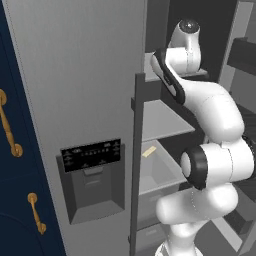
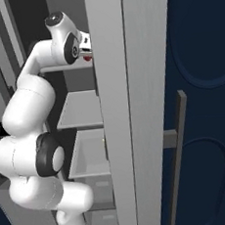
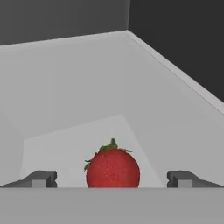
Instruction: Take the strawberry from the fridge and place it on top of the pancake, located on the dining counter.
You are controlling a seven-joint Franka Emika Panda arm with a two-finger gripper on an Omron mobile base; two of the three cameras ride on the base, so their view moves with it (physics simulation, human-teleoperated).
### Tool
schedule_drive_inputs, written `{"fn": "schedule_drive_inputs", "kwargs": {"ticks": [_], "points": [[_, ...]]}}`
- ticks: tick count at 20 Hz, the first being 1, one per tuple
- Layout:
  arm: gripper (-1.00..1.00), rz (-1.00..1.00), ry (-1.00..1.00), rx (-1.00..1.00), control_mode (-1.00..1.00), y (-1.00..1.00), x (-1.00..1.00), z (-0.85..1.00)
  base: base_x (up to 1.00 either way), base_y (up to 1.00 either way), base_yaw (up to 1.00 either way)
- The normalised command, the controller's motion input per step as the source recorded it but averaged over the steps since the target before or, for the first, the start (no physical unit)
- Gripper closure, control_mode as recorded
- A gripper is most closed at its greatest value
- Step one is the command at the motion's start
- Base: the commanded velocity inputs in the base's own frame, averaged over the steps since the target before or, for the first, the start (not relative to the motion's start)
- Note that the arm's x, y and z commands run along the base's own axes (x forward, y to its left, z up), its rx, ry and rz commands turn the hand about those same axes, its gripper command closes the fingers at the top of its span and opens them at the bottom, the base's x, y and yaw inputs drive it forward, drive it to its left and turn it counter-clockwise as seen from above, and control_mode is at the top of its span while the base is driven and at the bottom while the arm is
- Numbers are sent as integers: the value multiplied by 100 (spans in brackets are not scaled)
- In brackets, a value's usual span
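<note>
From the hand view I see the strawberry (image 3: 113, 168) lying on a pale grey shelf (image 3: 87, 87) inside the fridge (image 1: 75, 100), red with a small green top, and it sits between the two dark fingertips (image 3: 41, 179) of the tool (image 3: 113, 179), which stand wide apart on both sides of it. The tool is released; I see a gap between each fingertip and the berry, so nothing is grasped. In the right base view the arm reaches up into the open fridge at the level of an upper shelf, and just beside the hand I can see a small red spot, the strawberry (image 2: 87, 58), partly hidden by the edge of the open door (image 2: 115, 109). In the left base view the arm bends past the dark vertical handle (image 1: 136, 165) toward the shelves, with the closed door and its black dispenser panel (image 1: 91, 155) on the left.
</note>
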Motion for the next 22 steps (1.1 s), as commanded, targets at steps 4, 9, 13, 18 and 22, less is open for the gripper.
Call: {"fn": "schedule_drive_inputs", "kwargs": {"ticks": [4,9,13,18,22], "points": [[-100,-6,1,0,-100,-6,67,-13,0,0,0],[-100,-4,0,0,-100,0,-1,-18,0,0,0],[-100,-8,0,0,-100,-3,-40,-26,0,0,0],[-100,-9,0,0,-100,-10,-7,-22,0,0,0],[-100,-1,0,0,-100,-1,21,-2,0,0,0]]}}
